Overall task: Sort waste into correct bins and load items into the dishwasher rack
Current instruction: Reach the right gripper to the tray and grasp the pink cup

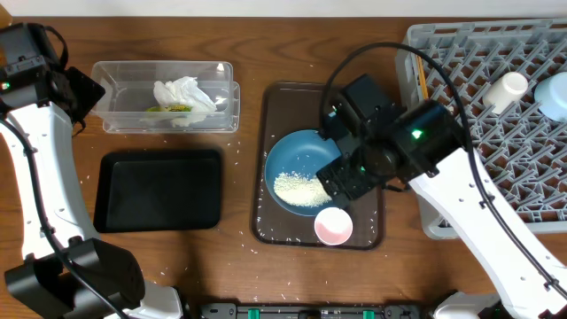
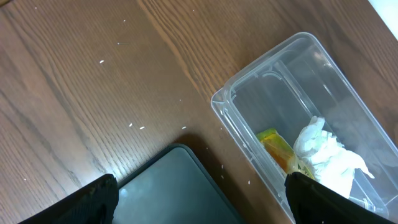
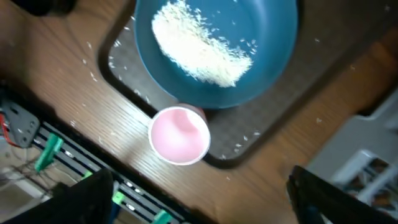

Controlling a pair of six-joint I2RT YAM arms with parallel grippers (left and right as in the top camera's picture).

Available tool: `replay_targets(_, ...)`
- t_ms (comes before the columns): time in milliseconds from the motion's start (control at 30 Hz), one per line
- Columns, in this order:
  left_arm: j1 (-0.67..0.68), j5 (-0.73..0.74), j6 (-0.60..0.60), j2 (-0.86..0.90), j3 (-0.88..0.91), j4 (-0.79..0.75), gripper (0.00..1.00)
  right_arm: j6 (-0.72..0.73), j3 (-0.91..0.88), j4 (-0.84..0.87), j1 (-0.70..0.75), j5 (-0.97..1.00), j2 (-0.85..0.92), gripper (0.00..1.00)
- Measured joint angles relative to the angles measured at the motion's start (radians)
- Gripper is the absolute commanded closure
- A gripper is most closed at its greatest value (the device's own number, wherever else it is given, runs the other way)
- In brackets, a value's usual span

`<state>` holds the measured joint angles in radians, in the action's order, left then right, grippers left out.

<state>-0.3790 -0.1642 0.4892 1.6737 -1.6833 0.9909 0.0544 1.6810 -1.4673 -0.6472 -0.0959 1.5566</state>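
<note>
By my reading the job is a little past halfway; the crumpled tissue [image 1: 184, 91] and the yellow-green wrapper [image 2: 273, 144] already lie inside the clear tub [image 1: 120, 89], so the dry waste looks sorted; the white cup [image 1: 505, 89] and the light-blue bowl [image 1: 554, 96] sit in the grey rack [image 1: 469, 62] at far right, and a thin orange-brown sliver at the rack's left edge may be the chopsticks [image 1: 422, 81], though I cannot be sure; what is left sits on the brown serving tray [image 1: 292, 106]: the dark-blue dish [image 1: 297, 155] with the rice heap [image 1: 299, 188] in it, and the pink cup [image 1: 334, 225] just beside the dish's near rim; the black tray [image 1: 159, 188] looks bare, so I judge the rice is meant for it; stray grains dot the table [image 1: 239, 266]; my right gripper [image 3: 199, 186] hangs over dish and cup, fingers spread wide, holding nothing; my left gripper [image 2: 199, 190] hovers at the tub's left end, fingers likewise apart and empty.
</note>
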Motion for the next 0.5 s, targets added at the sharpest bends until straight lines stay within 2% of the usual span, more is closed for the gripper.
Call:
replay_targets(133, 0.000, 0.000, 0.000, 0.000, 0.000, 0.000, 0.12, 0.013, -0.093, 0.048, -0.001, -0.029, -0.001, 0.28)
replay_targets(300, 0.000, 0.000, 0.000, 0.000, 0.000, 0.000, 0.12, 0.033, -0.266, 0.149, -0.027, -0.077, 0.000, 0.29)
replay_targets(500, 0.000, 0.000, 0.000, 0.000, 0.000, 0.000, 0.11, 0.037, -0.340, 0.200, -0.101, -0.119, 0.000, 0.28)
